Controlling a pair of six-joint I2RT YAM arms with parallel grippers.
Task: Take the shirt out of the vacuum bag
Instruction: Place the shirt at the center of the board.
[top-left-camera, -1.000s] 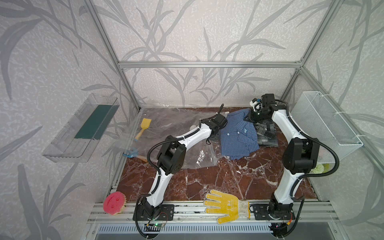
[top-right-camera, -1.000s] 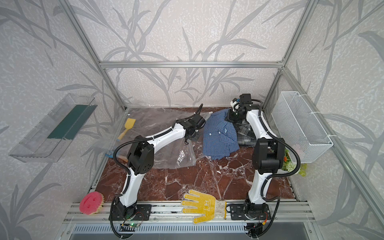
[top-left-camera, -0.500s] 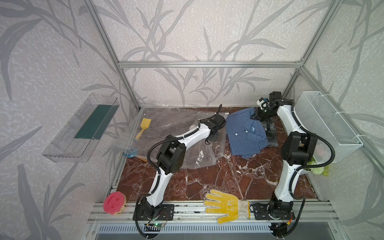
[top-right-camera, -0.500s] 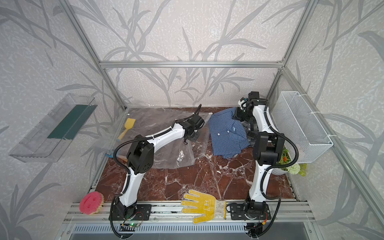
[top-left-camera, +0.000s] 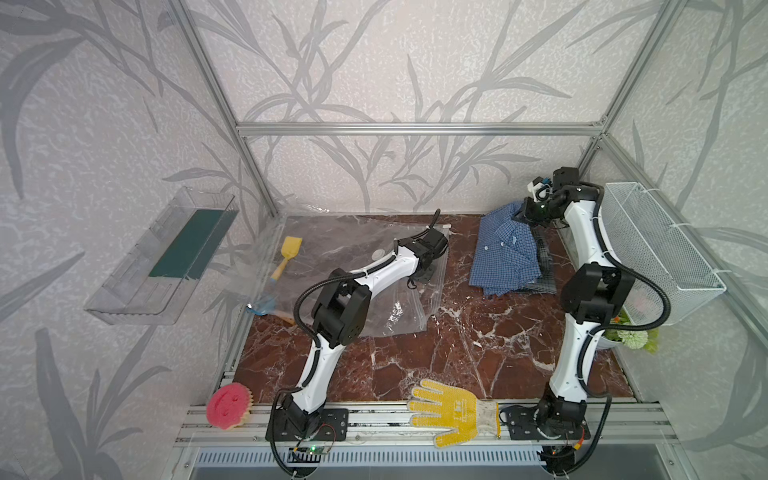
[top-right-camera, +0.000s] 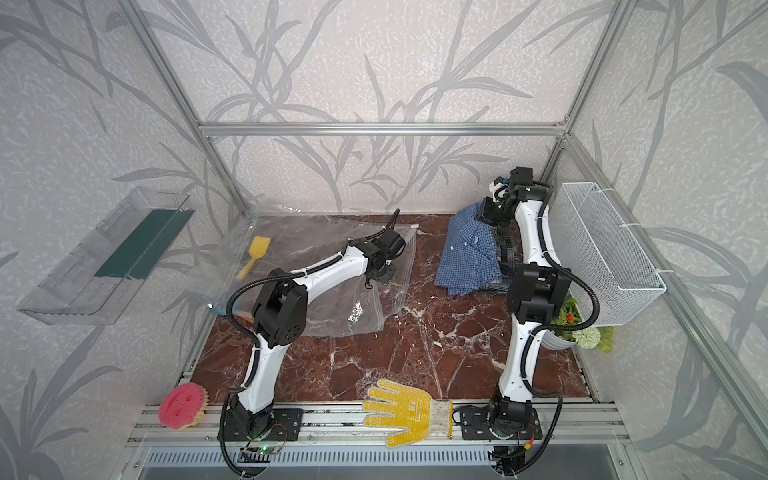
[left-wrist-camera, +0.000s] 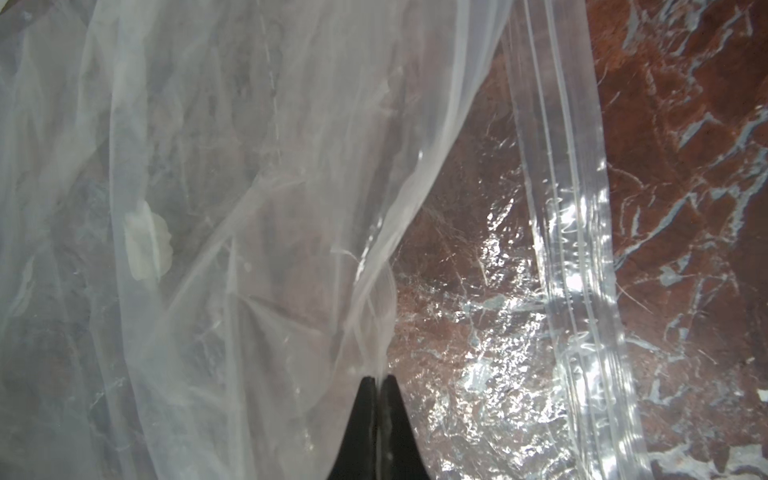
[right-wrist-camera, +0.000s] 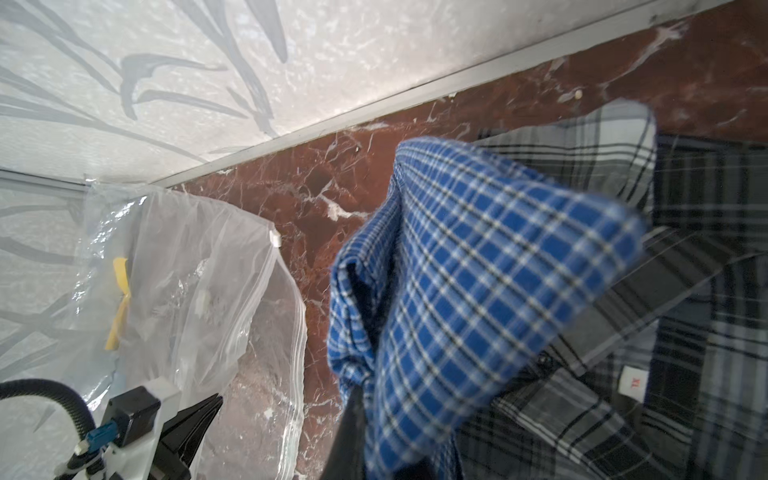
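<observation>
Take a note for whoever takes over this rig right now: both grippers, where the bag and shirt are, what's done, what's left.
Left gripper: shut, fingers pinching the film of the large clear crinkly plastic vacuum bag, lying on the red-brown marble tabletop.
Right gripper: shut on the blue checked fabric shirt, one edge lifted, the rest lying partly on a grey plaid shirt.
Done: blue shirt is outside the bag.
Left: likely lower it and open both grippers.

We count two shirts, a blue shirt (top-left-camera: 505, 257) and a grey shirt (top-left-camera: 545, 274). We see one clear bag (top-left-camera: 332, 245), one yellow glove (top-left-camera: 451, 411), one pink sponge (top-left-camera: 227, 405), one white basket (top-left-camera: 656, 249), one flower pot (top-left-camera: 625, 337).
</observation>
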